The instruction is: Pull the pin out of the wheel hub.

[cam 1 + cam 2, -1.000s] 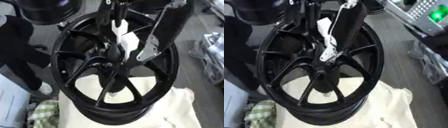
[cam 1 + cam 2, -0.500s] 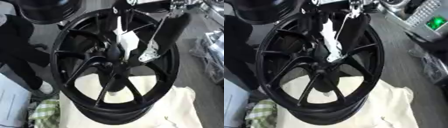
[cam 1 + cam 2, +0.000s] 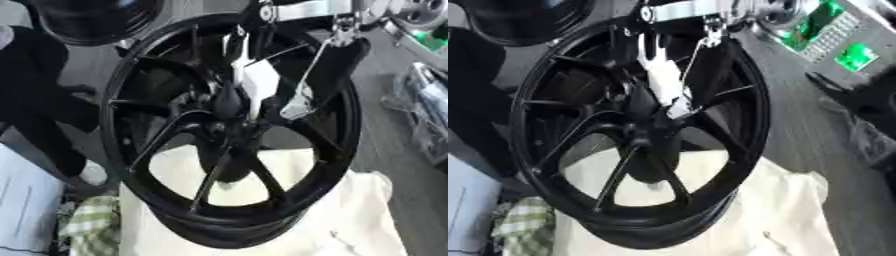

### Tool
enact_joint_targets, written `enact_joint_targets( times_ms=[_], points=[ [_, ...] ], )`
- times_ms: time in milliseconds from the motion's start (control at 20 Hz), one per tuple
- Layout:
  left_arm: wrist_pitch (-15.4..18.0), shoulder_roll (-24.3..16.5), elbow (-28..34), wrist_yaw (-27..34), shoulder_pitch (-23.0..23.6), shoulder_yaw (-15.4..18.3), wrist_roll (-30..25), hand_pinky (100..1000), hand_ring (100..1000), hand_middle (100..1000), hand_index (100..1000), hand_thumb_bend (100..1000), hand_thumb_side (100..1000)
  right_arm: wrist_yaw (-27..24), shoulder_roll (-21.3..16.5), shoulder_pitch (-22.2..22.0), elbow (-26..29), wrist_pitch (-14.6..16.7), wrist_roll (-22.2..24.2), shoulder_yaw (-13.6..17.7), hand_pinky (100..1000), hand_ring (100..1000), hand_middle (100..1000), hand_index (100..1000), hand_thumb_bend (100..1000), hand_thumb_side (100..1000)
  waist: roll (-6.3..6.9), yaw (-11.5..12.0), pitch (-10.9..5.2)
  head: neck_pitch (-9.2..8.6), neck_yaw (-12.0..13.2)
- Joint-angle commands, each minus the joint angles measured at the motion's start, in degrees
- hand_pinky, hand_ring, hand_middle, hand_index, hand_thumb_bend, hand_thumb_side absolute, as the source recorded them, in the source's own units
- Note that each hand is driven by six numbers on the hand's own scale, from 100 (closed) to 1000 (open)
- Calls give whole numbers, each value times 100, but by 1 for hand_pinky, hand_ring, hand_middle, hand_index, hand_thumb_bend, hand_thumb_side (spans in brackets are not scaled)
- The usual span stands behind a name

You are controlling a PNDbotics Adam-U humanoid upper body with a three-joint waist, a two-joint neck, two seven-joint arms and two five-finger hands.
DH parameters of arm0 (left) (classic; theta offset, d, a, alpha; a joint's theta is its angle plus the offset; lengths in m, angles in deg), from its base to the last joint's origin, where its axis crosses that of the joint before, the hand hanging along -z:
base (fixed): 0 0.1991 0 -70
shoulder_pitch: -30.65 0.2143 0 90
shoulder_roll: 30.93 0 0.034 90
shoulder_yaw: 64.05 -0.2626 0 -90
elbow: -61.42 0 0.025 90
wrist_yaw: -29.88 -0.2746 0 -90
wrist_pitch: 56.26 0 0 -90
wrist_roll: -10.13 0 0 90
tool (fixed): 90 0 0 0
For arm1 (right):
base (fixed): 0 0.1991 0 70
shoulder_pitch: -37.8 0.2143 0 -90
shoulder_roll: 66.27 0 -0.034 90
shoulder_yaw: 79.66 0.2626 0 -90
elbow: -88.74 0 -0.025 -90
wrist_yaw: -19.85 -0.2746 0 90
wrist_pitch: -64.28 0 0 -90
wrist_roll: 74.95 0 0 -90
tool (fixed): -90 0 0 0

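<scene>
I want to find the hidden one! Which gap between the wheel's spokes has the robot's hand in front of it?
The upper right gap of the black wheel. The robot's hand hangs in front of it, near the hub. The lower gaps show the cream cloth and a black cylinder behind them.

My right hand [image 3: 262, 82] comes down over the hub in matt black, with bright silvery metal at the joint above. The wheel [image 3: 232, 137] under it is black, smooth and semi-glossy; its spokes and rim catch pale streaks of light. It stands on a cream cloth [image 3: 367, 215], soft, matt and creased into folds. Beside that lies a green-and-white checked cloth [image 3: 87, 225] with a rougher woven look. The floor [image 3: 389, 135] behind is dull grey and matt. The pin's finish I cannot make out.
</scene>
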Motion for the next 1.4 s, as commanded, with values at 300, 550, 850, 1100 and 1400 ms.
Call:
enact_joint_targets(
  times_ms=[300, 550, 850, 1100, 1400],
  points=[
    [5, -86, 63, 23, -70, -9, -48, 769, 743, 770, 784, 174, 872, 240, -167, -28, -226, 51, -134, 82, 765, 725, 735, 774, 578, 136, 12, 13, -39, -9, 7],
    [3, -79, 66, 25, -87, -19, -61, 769, 743, 770, 783, 174, 872, 360, -155, -72, -351, 146, -214, 76, 764, 723, 732, 771, 578, 120, 12, 22, -15, -9, 10],
    [2, -63, 64, 24, -90, -19, -69, 770, 744, 771, 780, 174, 872, 439, -109, -86, -485, 217, -291, 49, 759, 716, 726, 766, 573, 122, 16, 40, 17, -9, 13],
    [3, -52, 64, 27, -89, -18, -75, 771, 744, 771, 778, 175, 873, 516, -82, -106, -568, 289, -330, 15, 755, 708, 717, 760, 541, 130, 19, 45, 42, -9, 15],
    [3, -37, 63, 27, -91, -20, -85, 771, 745, 772, 775, 175, 873, 592, -41, -125, -685, 348, -414, 0, 755, 706, 714, 755, 515, 139, 29, 47, 56, -9, 15]
  ],
)
